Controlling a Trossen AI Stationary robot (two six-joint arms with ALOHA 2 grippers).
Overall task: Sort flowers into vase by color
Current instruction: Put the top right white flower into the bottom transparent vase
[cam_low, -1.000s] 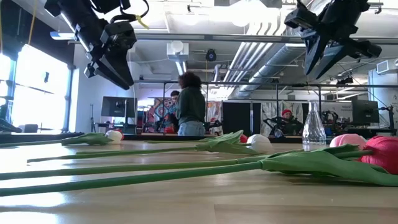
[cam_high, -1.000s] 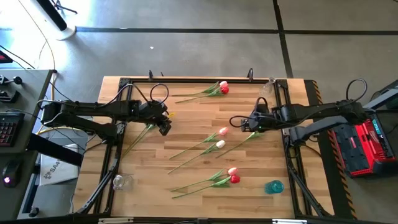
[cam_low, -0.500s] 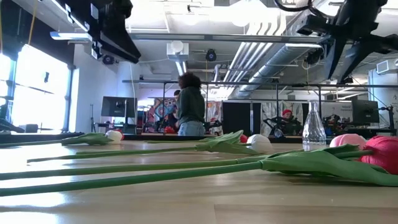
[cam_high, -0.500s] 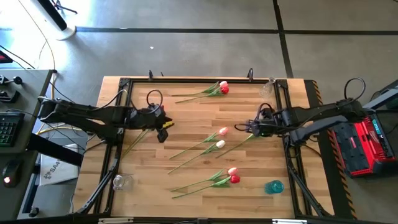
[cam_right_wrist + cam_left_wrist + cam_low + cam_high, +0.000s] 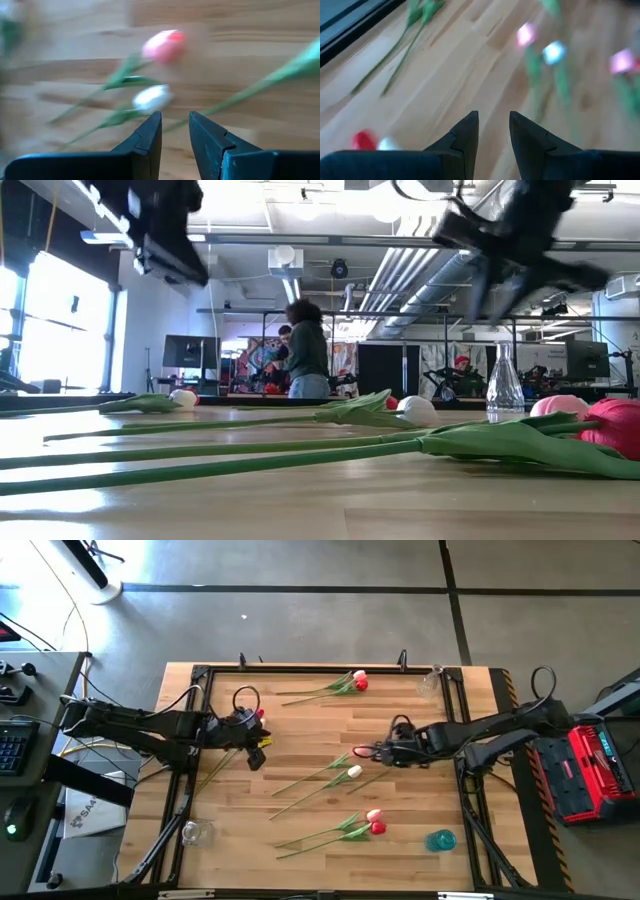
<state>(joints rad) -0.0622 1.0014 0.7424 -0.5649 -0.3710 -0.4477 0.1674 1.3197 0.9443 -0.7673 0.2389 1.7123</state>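
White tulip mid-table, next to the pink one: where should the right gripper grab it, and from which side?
Grip the white tulip on its bare stem, below the leaves, not the head. It lies flat, its stem running diagonally toward the table's near-left, so come straight down with the fingers across the stem. The right gripper hovers near the pink tulip, whose stem runs close alongside, so probably pick where the two stems spread apart.

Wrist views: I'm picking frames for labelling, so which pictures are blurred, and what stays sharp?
Both wrist views smear the tulips, while the left tool and right tool stay crisp. Low view blurs both arms overhead; near red tulip sharp. High view is clear.
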